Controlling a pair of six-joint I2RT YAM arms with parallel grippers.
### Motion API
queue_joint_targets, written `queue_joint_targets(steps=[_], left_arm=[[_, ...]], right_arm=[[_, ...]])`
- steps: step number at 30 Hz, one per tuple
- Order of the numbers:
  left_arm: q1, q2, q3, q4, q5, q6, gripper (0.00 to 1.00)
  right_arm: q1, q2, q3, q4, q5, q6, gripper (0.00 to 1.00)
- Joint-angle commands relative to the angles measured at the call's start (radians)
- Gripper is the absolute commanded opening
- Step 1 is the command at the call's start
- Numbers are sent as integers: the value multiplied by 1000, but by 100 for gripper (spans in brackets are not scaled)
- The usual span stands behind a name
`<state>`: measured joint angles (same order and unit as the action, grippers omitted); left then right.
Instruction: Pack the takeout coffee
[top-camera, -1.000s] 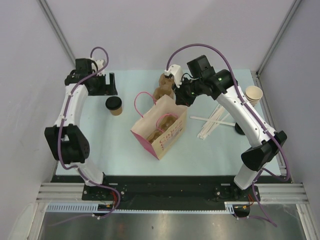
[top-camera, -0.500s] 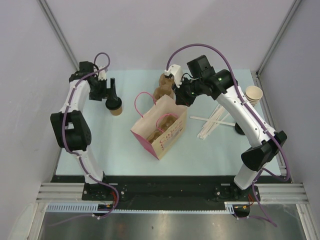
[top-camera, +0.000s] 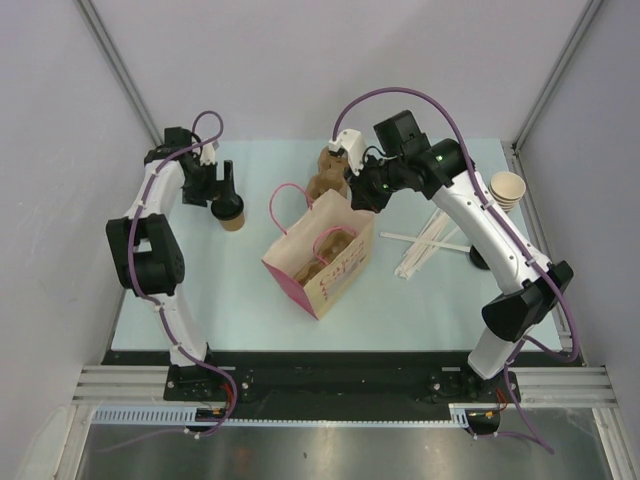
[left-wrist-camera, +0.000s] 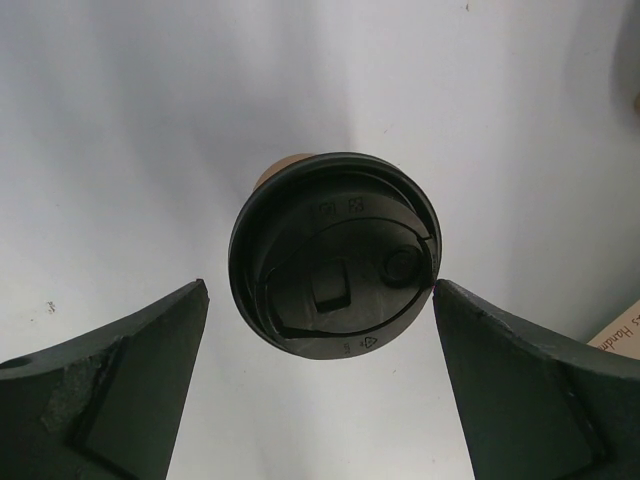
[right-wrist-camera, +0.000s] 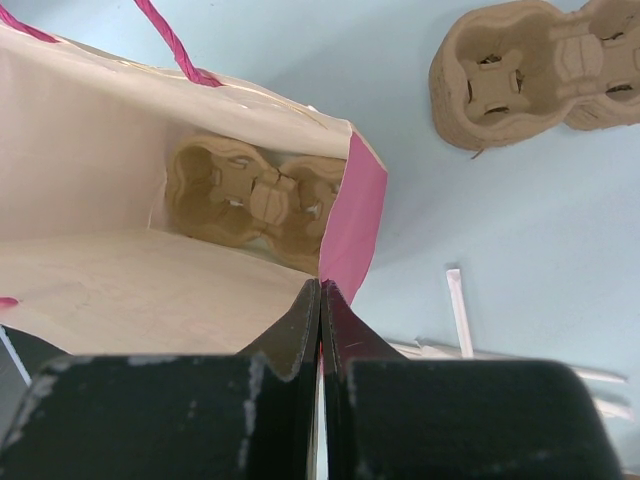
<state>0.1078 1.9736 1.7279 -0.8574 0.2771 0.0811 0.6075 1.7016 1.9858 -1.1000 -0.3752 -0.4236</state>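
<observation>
pale table (top-camera: 220, 290), takeout coffee (left-wrist-camera: 335, 255) upright between spread left jaws

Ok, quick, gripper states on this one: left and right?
Left gripper: open, straddling the small brown paper cup with round black lid, not touching.
Right gripper: shut on the pink paper bag's rim.

Overhead and close, downward left wrist views share the takeout coffee (top-camera: 229, 208).
</observation>
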Motion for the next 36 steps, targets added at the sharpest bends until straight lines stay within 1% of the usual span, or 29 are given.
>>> queue_joint_targets(steps=[1, 18, 26, 29, 36], left_arm=[[-5, 1, 21, 29, 30, -18, 99], [-17, 48, 41, 44, 31, -29, 99], [-10, 33, 45, 37, -4, -29, 100], [9, 31, 58, 25, 2, -32, 99], [10, -7, 65, 20, 19, -27, 99]], right_arm=[[-2, 10, 34, 20, -10, -12, 0], [-3, 20, 38, 19, -8, -12, 0], [-6, 24, 42, 17, -8, -12, 0], [-9, 21, 42, 15, -10, -12, 0], [-11, 20, 39, 14, -18, -12, 0]])
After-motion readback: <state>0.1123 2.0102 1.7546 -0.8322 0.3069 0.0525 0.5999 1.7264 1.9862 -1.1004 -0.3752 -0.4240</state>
